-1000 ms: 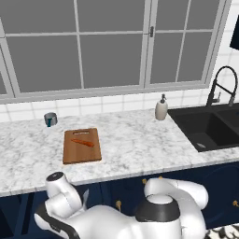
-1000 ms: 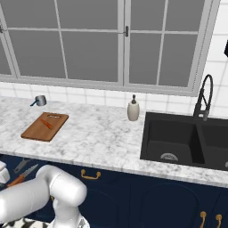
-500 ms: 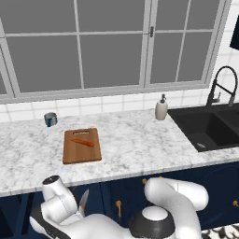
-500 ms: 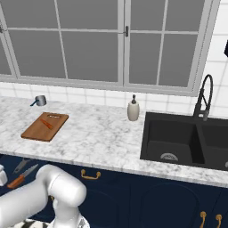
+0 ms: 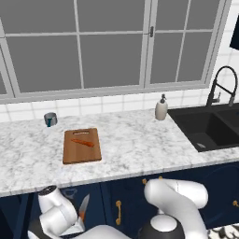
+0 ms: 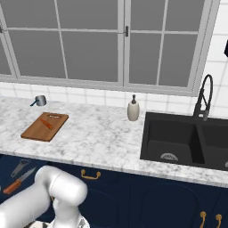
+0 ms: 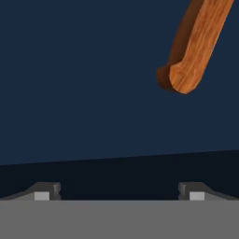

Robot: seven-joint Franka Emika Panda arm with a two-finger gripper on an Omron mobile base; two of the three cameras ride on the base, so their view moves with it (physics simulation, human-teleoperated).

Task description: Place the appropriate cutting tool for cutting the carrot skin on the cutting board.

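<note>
The grey metal peeler (image 6: pixel 20 167) lies below the counter's front edge on a dark blue surface, beside the orange-handled knife (image 6: pixel 18 181). From the left base the peeler (image 5: pixel 69 192) sits just left of the knife (image 5: pixel 82 208). My gripper (image 7: pixel 119 193) is open and empty over that dark surface, its fingertips (image 7: pixel 46 192) wide apart. The knife's wooden handle (image 7: pixel 196 44) is at the upper right of the hand view. The brown cutting board (image 5: pixel 70 156) (image 6: pixel 38 132) rests on the marble counter, with the small carrot (image 5: pixel 83 143) (image 6: pixel 46 123) on it.
A small metal cup (image 5: pixel 50 119) stands behind the board by the wall. To the right are a soap dispenser (image 5: pixel 161 108), a black sink (image 5: pixel 210 128) and its faucet (image 6: pixel 202 98). Navy cabinet fronts with brass handles (image 6: pixel 90 174) run under the counter.
My arm's white links have sunk slightly lower at the bottom left of the left base view. The board and carrot have stayed put, but the knife and peeler have moved out from the counter.
</note>
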